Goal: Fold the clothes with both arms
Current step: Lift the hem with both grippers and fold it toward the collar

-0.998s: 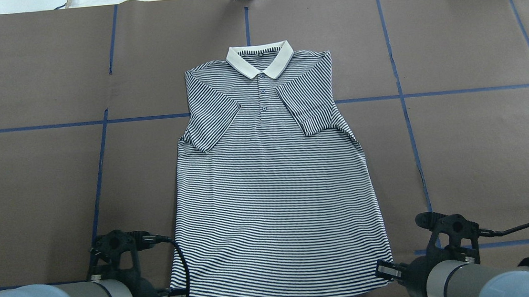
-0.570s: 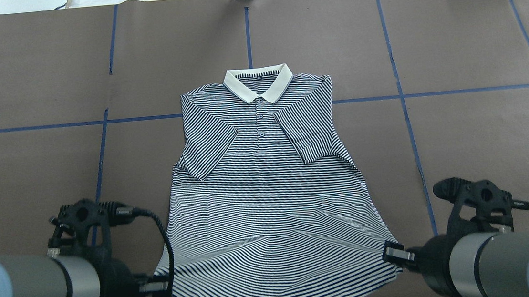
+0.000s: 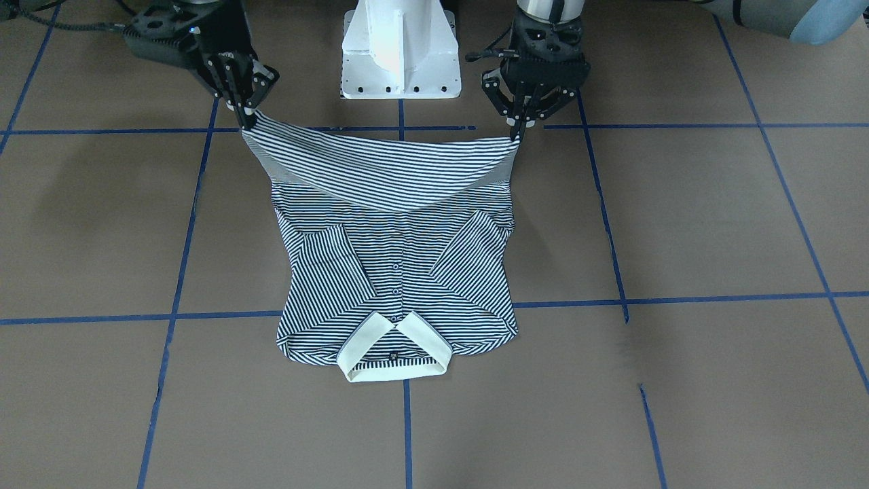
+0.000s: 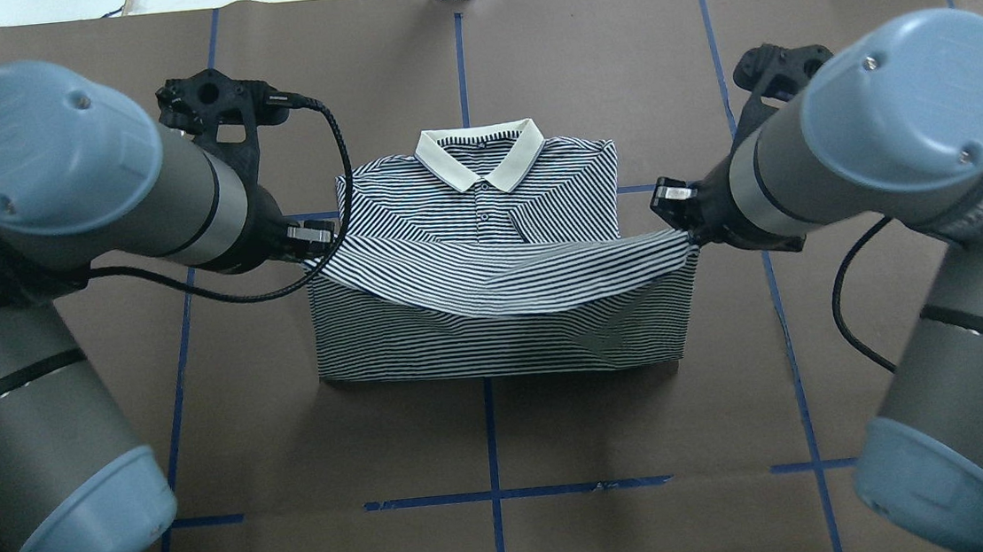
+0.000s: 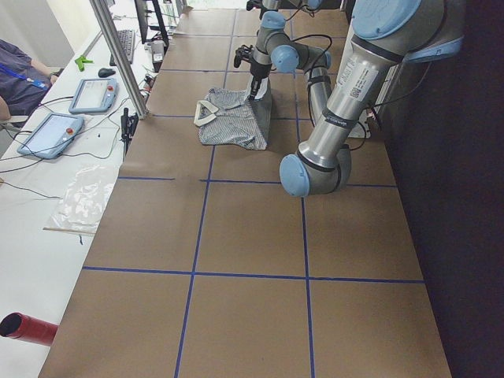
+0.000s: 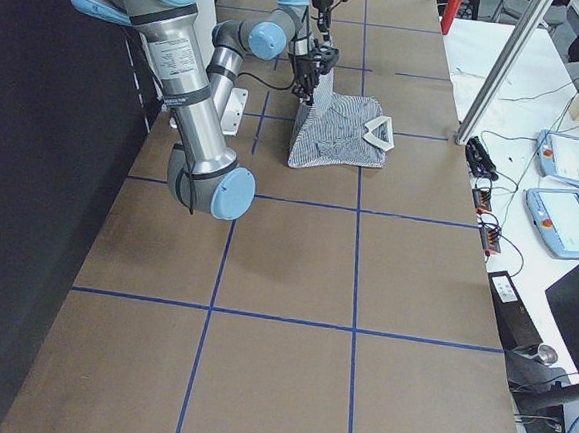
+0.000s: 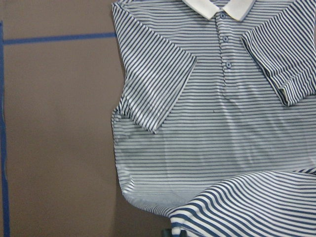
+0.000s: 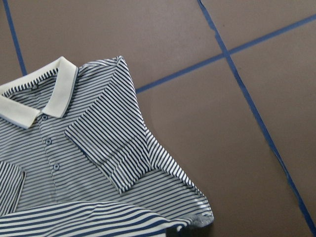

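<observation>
Hem corners of the shirt (image 3: pixel 397 272) are clenched, one in the left hand (image 3: pixel 517 130), one in the right hand (image 3: pixel 246 119), and held raised so the lower half can be folded toward the collar (image 3: pixel 394 353); the rest lies flat at the middle of the surface (image 3: pixel 713 224).

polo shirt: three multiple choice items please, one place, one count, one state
1. Where is the polo shirt's collar? A) at the end far from the robot base B) beside the base C) hanging in the air
2. Buttons showing below the collar: A) one B) three C) six
3. The hem is: A) lying flat B) balled up C) held up by the left fingers and right fingers
1 A, the overhead view shows it farthest from the base; 2 B, the left wrist view shows three; 3 C, both corners are pinched, the hem sagging between.
</observation>
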Robot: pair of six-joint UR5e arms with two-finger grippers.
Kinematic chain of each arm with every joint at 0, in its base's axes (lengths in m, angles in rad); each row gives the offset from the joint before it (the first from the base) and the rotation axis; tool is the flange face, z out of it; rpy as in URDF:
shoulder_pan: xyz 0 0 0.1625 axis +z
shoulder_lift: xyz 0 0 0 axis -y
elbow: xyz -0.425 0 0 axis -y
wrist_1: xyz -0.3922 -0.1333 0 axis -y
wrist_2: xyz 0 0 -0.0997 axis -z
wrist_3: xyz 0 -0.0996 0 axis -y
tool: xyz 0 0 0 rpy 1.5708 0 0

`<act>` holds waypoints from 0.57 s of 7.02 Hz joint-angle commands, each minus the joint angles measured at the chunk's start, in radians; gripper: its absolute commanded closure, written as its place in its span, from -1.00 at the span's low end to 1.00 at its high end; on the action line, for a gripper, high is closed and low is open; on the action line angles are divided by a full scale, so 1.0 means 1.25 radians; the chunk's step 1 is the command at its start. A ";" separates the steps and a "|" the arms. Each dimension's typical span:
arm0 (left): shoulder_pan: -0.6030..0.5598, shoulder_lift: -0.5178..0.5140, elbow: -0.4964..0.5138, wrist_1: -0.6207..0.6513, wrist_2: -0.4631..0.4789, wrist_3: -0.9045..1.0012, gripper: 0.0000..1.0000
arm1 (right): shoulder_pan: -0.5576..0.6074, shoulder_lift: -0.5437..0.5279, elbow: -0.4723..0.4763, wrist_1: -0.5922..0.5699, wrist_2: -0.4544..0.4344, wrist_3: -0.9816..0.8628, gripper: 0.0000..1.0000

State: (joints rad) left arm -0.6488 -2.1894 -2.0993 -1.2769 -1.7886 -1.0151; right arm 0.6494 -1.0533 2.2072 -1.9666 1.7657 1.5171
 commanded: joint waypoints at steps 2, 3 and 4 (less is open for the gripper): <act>-0.075 -0.045 0.250 -0.198 0.006 0.050 1.00 | 0.074 0.061 -0.300 0.234 -0.001 -0.023 1.00; -0.087 -0.062 0.366 -0.310 0.006 0.063 1.00 | 0.078 0.102 -0.400 0.282 -0.004 -0.029 1.00; -0.091 -0.088 0.472 -0.391 0.006 0.068 1.00 | 0.082 0.132 -0.517 0.359 -0.006 -0.031 1.00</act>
State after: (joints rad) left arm -0.7510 -2.2694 -1.6523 -1.6471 -1.7813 -0.9417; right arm 0.7445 -0.9317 1.7120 -1.6130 1.7612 1.4832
